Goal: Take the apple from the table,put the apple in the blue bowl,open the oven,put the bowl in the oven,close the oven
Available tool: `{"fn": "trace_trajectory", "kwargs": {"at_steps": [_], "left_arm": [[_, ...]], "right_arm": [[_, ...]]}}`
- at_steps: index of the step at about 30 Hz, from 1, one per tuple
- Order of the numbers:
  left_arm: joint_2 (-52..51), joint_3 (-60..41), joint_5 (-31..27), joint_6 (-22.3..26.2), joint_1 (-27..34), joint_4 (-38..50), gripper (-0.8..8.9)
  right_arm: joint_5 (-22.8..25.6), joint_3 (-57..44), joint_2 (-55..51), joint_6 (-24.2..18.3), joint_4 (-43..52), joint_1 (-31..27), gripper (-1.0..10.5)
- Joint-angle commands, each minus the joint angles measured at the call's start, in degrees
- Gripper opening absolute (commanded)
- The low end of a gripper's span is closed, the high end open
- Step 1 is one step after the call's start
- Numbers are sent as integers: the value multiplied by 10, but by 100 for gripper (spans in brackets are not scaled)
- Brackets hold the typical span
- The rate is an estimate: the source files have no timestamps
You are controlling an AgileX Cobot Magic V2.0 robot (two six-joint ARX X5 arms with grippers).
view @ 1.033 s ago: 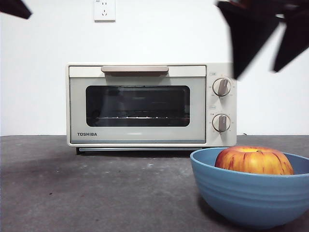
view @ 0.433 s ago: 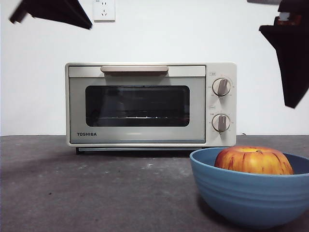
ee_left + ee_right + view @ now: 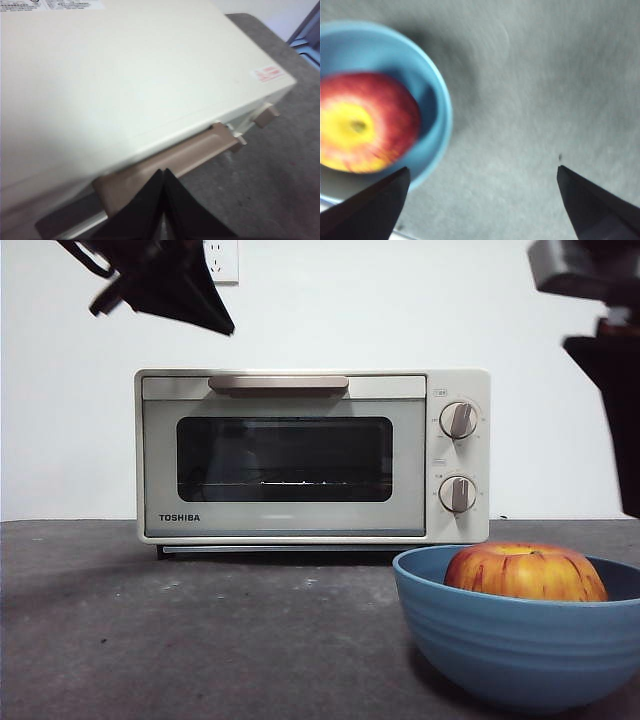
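Matte blue, with faint ridges outside, the bowl (image 3: pixel 520 640) stands on the grey mottled table (image 3: pixel 200 630), in front of the oven's knob side. Inside it sits the apple (image 3: pixel 525 572), round, red with yellow streaks; in the right wrist view its yellow dimpled end faces up toward the camera. The oven (image 3: pixel 312 455) is a cream box, long axis across the table, door shut, its beige bar handle (image 3: pixel 279 384) horizontal. The left gripper (image 3: pixel 163 176), jaws pressed together, hangs above the handle. The right gripper (image 3: pixel 482 182), jaws spread wide, is above the table beside the bowl.
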Motion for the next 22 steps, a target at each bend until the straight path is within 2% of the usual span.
{"fn": "trace_trajectory", "kwargs": {"at_steps": [1,14,22], "left_arm": [[27,15,-9,16,-9,14,7],[82,16,-51,30,-36,60,7],[94,15,-63,43,-49,35,7]], "right_arm": [[0,-5,-6,17,5,3,467],[0,-8,-76,39,4,3,466],[0,-8,-119,47,-14,3,466]]}}
